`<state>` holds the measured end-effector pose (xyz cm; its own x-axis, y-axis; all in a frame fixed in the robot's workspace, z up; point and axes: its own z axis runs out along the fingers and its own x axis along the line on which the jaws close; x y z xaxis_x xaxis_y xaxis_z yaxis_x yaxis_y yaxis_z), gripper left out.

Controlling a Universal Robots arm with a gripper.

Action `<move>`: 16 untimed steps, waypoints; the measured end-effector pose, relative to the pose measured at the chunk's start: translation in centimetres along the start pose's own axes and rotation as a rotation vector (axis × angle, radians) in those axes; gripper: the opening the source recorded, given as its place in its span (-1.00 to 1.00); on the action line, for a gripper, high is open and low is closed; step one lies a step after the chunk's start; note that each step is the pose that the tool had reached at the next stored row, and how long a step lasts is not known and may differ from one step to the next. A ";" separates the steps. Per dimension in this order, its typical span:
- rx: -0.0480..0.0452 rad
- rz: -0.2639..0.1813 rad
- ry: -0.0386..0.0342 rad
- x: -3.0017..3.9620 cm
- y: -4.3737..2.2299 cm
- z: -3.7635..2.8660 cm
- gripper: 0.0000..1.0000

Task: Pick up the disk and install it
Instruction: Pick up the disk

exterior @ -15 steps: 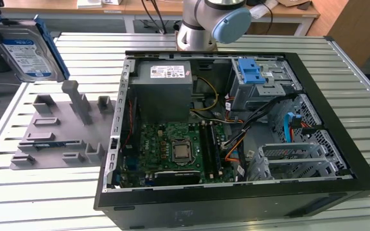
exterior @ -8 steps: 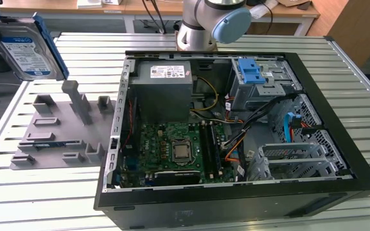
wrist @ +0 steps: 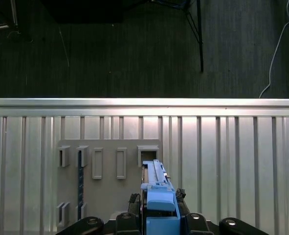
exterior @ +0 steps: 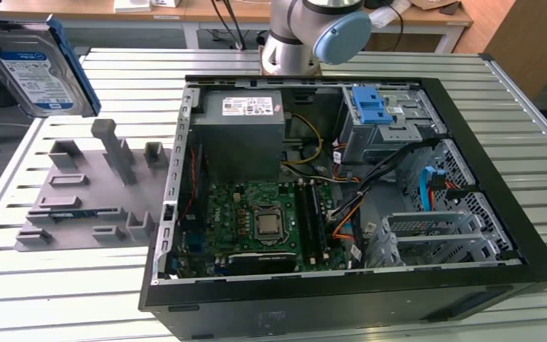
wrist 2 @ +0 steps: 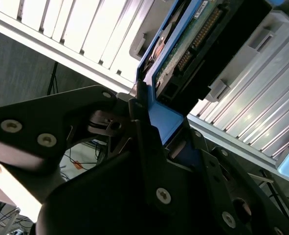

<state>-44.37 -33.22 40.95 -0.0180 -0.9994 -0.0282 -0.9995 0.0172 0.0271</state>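
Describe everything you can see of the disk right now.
The disk is a flat silver drive with a white-and-blue label in a blue plastic carrier. It hangs upright, slightly tilted, in the air at the exterior view's left, above the table and outside the computer case. The gripper clamps the carrier's end; the second wrist view shows its green circuit board.

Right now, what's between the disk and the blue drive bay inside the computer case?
In the exterior view, the case wall and the gray power supply sit between the raised disk and the blue drive bay.
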 end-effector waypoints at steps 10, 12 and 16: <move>0.0000 0.000 0.0000 -0.01 0.01 -0.32 -0.27; 0.0000 0.000 0.0001 -0.01 0.01 -0.35 -0.27; 0.0001 0.000 0.0000 -0.01 0.01 -0.39 -0.27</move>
<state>-44.37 -33.21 41.35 -0.0180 -0.9994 -0.0282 -0.9995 0.0173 0.0271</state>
